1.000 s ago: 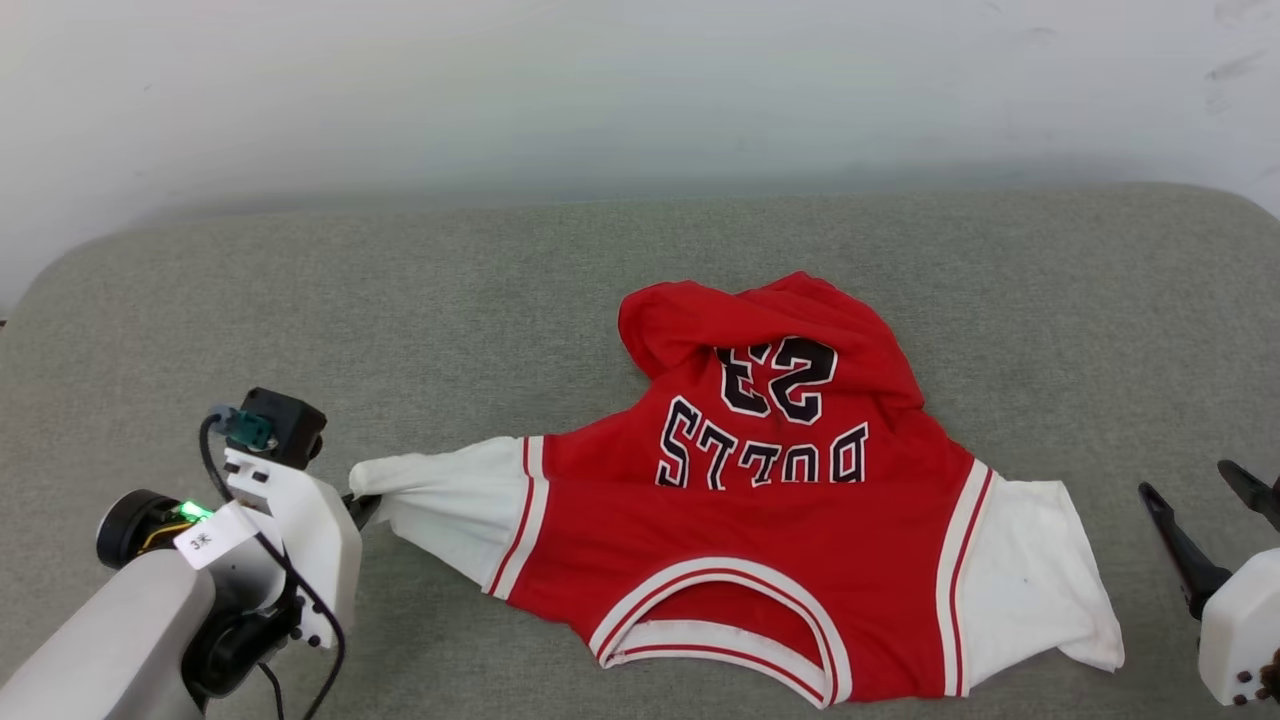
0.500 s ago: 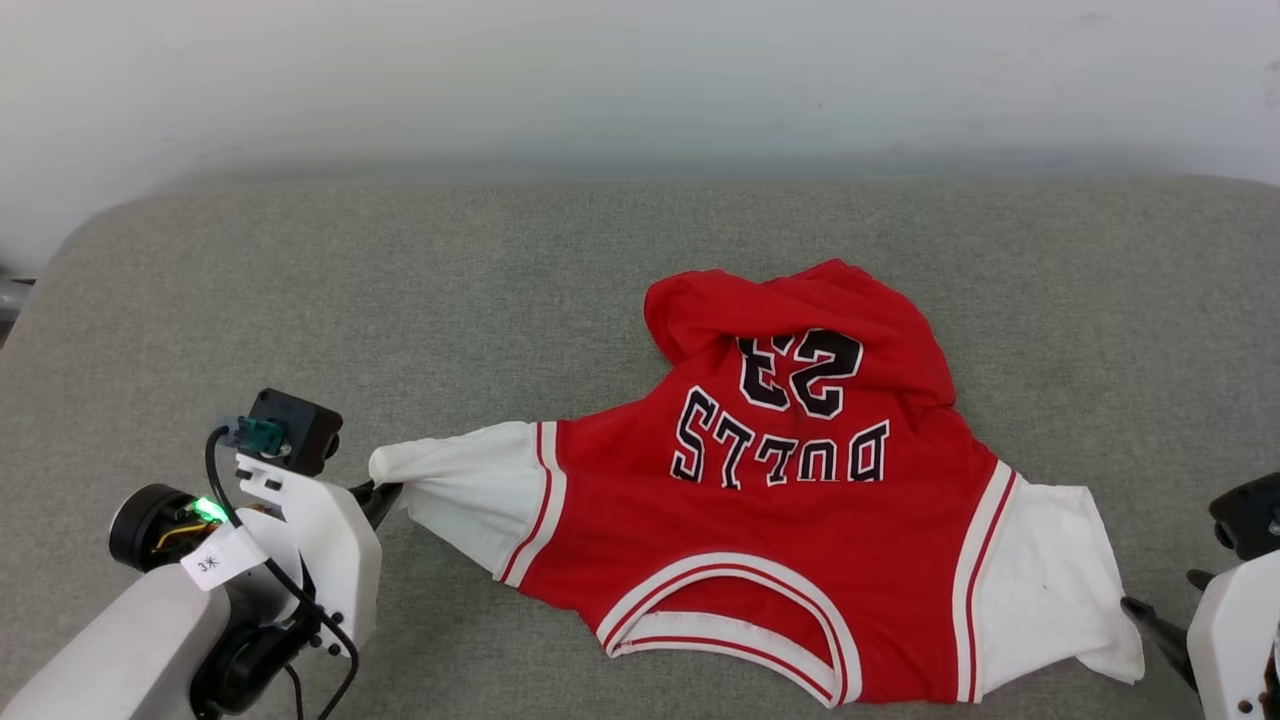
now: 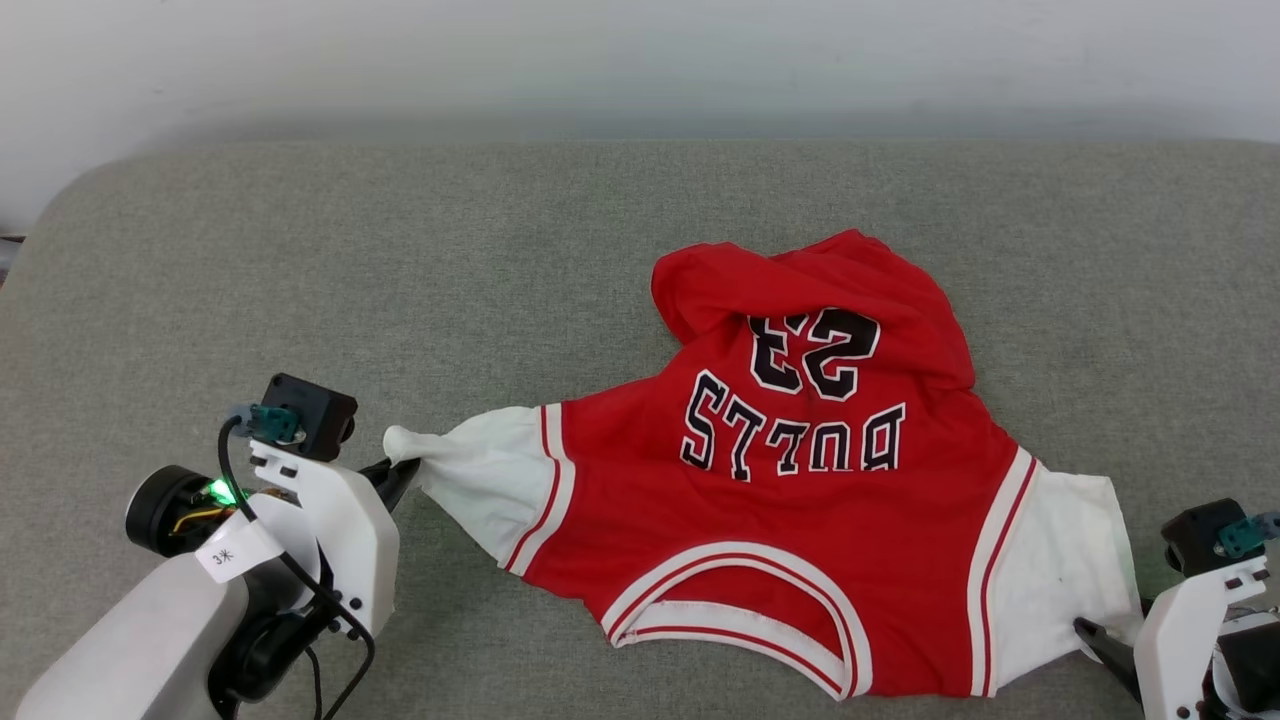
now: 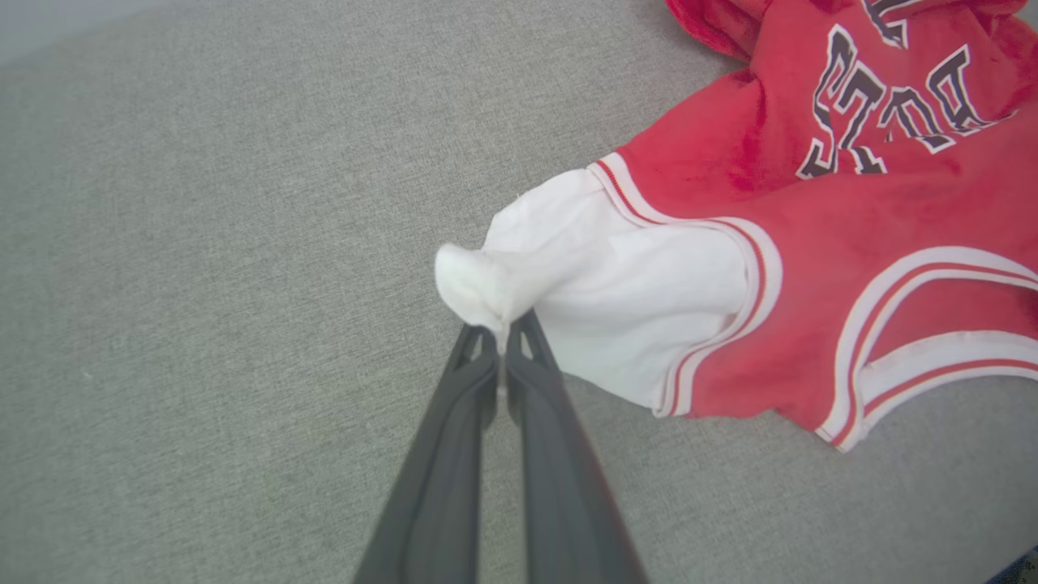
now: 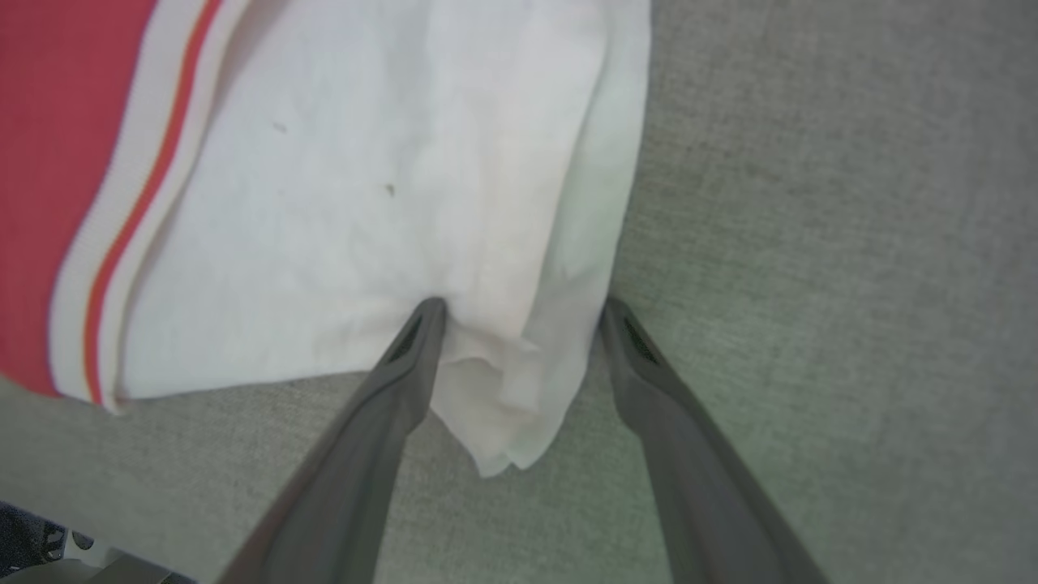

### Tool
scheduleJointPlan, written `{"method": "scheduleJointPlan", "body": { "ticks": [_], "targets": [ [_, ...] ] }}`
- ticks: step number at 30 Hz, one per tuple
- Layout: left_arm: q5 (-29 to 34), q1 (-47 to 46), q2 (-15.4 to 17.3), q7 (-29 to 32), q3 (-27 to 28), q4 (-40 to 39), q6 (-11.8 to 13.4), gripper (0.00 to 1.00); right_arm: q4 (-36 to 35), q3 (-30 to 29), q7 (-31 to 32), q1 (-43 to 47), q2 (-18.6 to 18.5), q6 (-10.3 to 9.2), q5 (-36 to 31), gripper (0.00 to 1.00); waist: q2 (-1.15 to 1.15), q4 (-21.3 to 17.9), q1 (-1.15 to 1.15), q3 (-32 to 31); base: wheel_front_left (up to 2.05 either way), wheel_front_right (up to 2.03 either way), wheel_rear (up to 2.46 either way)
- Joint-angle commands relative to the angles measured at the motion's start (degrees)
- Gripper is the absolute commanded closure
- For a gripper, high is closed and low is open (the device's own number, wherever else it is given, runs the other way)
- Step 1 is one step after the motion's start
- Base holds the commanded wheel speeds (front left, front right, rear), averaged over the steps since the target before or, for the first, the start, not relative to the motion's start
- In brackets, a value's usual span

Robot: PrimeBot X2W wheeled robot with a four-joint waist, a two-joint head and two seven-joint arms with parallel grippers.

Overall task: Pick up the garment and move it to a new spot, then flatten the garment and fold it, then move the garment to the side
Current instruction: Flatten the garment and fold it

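The garment (image 3: 790,500), a red jersey with white sleeves and "BULLS 23" upside down, lies spread on the grey cushion, its lower part bunched at the far side. My left gripper (image 3: 403,470) is shut on the tip of the left white sleeve (image 4: 616,284), which is pulled taut into a point; in the left wrist view the left gripper (image 4: 504,334) pinches that tip. My right gripper (image 5: 525,315) is open, its two fingers straddling the near corner of the right white sleeve (image 5: 365,203). One right finger (image 3: 1098,640) shows at the sleeve's edge in the head view.
The grey fabric cushion (image 3: 400,260) stretches wide to the left and behind the garment. A pale wall (image 3: 640,60) runs along its far edge. The cushion continues below the collar (image 3: 740,620) to the bottom of the head view.
My right gripper has come in from the right, still open, until its fingers straddle the right sleeve's corner. The left gripper keeps hold of the left sleeve. The head camera has shifted.
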Motion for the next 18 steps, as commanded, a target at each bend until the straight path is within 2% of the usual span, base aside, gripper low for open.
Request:
{"method": "scheduleJointPlan", "body": {
  "ticks": [1, 3, 4, 10, 18],
  "targets": [
    [0.03, -0.35, -0.10, -0.43, 0.18, 0.12, 0.18, 1.00, 2.18, 3.15, -0.48, 0.72, 3.01, 0.17, 0.20, 0.00, 0.00, -0.09, 0.01, 0.01, 0.00, 0.00, 0.00],
    [-0.25, 0.05, -0.15, -0.91, 0.43, 0.31, 0.25, 1.00, 3.46, 4.64, -2.78, 0.00, 3.40, 0.18, 0.65, 0.73, 0.00, -0.30, 0.01, -0.26, 0.00, 0.00, 0.00],
    [-0.34, 0.43, -0.15, -1.12, 0.47, 0.49, 0.29, 1.00, 3.84, 5.22, -3.82, -0.43, 3.41, 0.18, 0.89, 1.00, 0.00, -0.45, 0.01, -0.57, 0.00, 0.00, 0.00],
    [0.17, 2.36, 0.30, -4.61, 1.41, -0.23, 1.10, 1.00, 3.61, 5.00, -11.50, -2.61, 0.32, 0.06, 0.25, 1.00, 0.00, -1.23, 0.01, -3.65, 0.00, 0.00, 0.00],
    [0.74, 2.65, 1.81, -8.42, 4.21, -7.16, 2.99, 1.00, -4.55, -1.20, -17.71, -2.68, -1.55, 0.06, -0.49, 1.00, 0.00, -1.92, 0.01, -7.19, 0.00, 0.00, 0.00]
  ]
}}
